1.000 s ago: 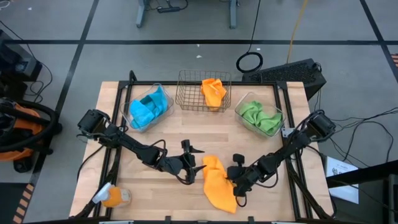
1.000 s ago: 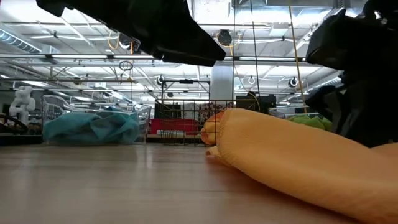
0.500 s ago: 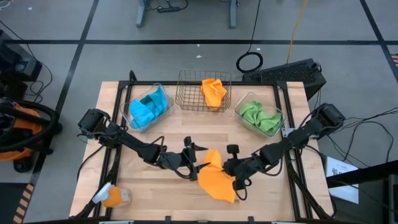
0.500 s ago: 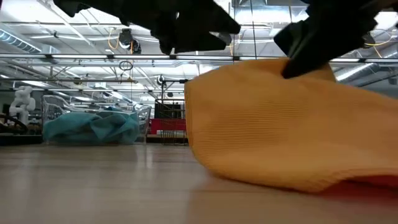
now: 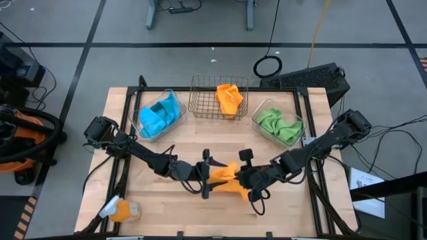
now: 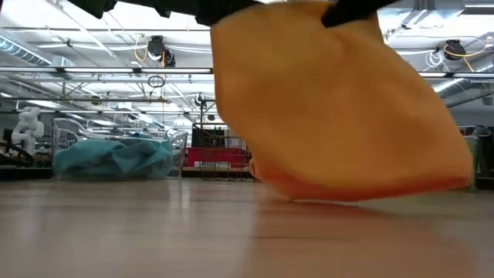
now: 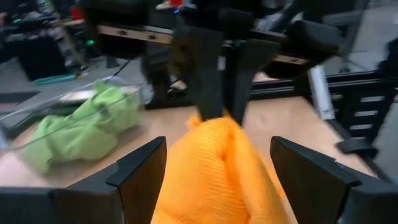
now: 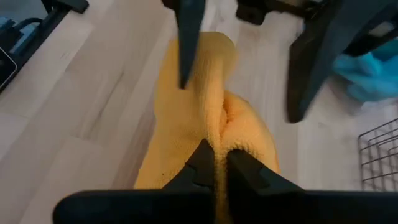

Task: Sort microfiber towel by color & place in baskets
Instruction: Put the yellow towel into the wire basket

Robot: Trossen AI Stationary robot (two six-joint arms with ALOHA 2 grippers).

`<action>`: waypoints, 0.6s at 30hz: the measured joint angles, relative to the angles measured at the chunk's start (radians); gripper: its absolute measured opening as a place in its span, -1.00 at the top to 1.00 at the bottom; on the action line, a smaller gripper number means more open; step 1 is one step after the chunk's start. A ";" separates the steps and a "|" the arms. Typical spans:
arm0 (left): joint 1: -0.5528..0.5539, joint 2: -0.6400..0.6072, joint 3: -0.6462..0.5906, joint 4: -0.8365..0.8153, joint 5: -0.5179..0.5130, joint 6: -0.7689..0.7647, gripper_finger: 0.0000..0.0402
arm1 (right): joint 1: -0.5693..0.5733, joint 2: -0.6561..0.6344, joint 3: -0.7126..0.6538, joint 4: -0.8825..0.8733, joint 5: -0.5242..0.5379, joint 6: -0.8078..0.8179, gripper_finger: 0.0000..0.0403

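The orange towel (image 5: 227, 179) was lying flat on the near-centre of the table (image 5: 120, 140) 1 s ago; now it's bunched up and lifted, w/ only its lower edge brushing the wood in the low view. The right gripper (image 5: 244, 179) has it: fingers pressed together on a fold of the cloth, clear in the right wrist view, where the 2 dark tips pinch the orange ridge. That arm has slid left toward the table's middle since 1 s ago, dragging the towel w/ it.

The left gripper (image 5: 205, 180) is just beside the towel on its left, claw spread wide, cloth between the 2 fingers (image 7: 140, 174) but not squeezed. It has risen a little, barely moving sideways.

So pick-up is done or nearly so, and it looks like a handover or 2-arm straighten may be coming; can't say which.

Far side of the table, 3 bins:
- far left, clear bin (image 5: 148, 107) w/ blue towel (image 5: 160, 115)
- far centre, wire basket (image 5: 203, 100) w/ 1 orange towel (image 5: 228, 97) already in
- far right, clear bin (image 5: 299, 123) w/ green towel (image 5: 279, 124)

By colour the held towel belongs in the wire basket, well apart from it now. Likely the last loose towel on the table, so the task seems close to finished
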 joint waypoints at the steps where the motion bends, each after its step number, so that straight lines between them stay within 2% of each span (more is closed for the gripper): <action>1: 0.000 0.000 0.000 0.004 0.016 0.009 -0.46 | 0.000 0.000 0.012 -0.009 0.000 -0.010 0.96; 5: 0.000 0.000 0.000 -0.013 0.034 0.014 -0.46 | 0.000 0.000 0.041 -0.048 -0.001 -0.042 0.96; 9: 0.001 0.000 0.000 -0.044 0.106 0.012 -0.46 | -0.002 0.000 0.052 -0.063 -0.001 -0.057 0.96; 18: 0.041 0.081 0.000 -0.015 0.110 0.049 -0.44 | -0.002 0.000 0.052 -0.065 -0.001 -0.091 0.96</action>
